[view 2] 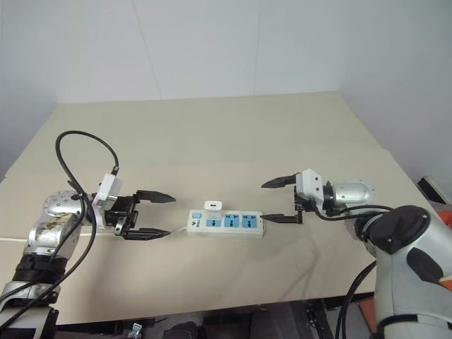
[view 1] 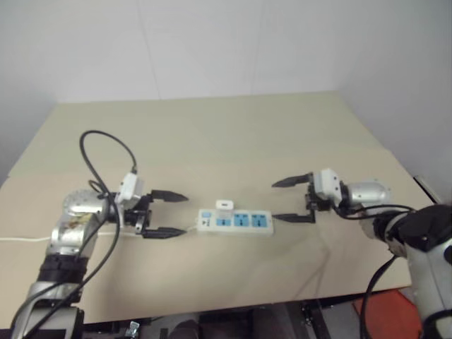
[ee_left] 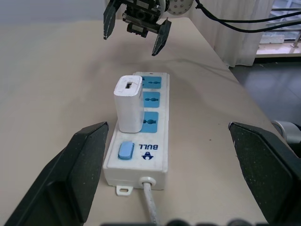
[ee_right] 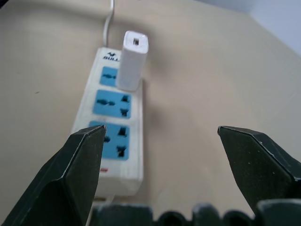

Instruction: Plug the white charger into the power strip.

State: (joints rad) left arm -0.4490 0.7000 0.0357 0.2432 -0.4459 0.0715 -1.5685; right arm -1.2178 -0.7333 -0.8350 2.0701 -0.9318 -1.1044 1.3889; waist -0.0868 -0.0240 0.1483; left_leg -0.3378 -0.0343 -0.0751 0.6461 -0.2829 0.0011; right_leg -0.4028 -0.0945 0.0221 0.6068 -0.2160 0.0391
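The white charger point(ee_left: 129, 104) stands upright in the power strip point(view 1: 235, 222), seated in the blue socket panel nearest the switch end — the other two panels sit bare. From the head views the strip lies flat on the beige table point(view 1: 212, 134) just below centre, its thin white cord point(ee_left: 150, 205) leaving toward nine o'clock, and the charger rises from its nine o'clock end.

Left gripper point(view 1: 169, 214) sits at nine o'clock of the strip, fingers spread wide with nothing between them, tips aimed at the switch end but apart from it. Right gripper point(view 1: 292, 200) mirrors it at three o'clock — jaws wide as well, empty, its lower fingertip just beside the far end of the strip without clearly touching. In the left wrist view the charger and strip lie framed between that arm's two black fingers point(ee_left: 80, 174), and the right gripper hangs beyond the strip's far end.

Progress call: the plugging looks done. The charger's base appears flush against the socket face in both wrist views, with no lean to speak of, though whether the prongs are fully home cannot be confirmed. Both grippers are clear of it, so what remains, at most, is a firm check of the seating and parking the arms.
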